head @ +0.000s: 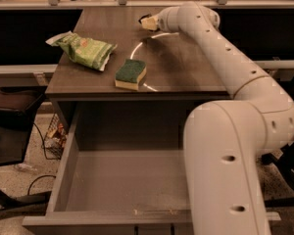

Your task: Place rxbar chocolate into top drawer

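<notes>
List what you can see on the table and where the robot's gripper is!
gripper: at the far side of the table, low over the top
table: grey-brown top
snack bag: green, crinkled, lying on the left part
sponge: green top, yellow underside, near the front edge
drawer: pulled open below the table, grey inside

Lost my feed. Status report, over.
Gripper at table far edge. Bar in sight. Top drawer open. Sponge, green bag left of arm.
</notes>
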`<action>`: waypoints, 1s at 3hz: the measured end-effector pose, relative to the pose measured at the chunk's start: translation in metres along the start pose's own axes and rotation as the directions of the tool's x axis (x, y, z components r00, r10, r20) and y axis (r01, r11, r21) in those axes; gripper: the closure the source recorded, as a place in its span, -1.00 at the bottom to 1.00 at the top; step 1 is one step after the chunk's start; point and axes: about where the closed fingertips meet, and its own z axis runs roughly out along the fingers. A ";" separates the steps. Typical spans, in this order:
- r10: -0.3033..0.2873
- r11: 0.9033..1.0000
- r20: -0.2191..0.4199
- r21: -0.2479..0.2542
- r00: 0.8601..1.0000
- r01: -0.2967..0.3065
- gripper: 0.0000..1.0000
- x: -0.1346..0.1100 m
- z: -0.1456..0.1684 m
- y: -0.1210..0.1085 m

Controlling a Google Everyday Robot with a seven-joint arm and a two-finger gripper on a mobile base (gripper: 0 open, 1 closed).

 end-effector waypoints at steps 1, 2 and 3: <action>-0.017 0.998 0.084 0.062 0.996 0.012 1.00 -0.022 -0.032 -0.005; -0.049 0.990 0.194 0.140 0.980 0.022 1.00 -0.066 -0.089 -0.013; -0.092 0.973 0.296 0.228 0.951 0.023 1.00 -0.095 -0.150 -0.014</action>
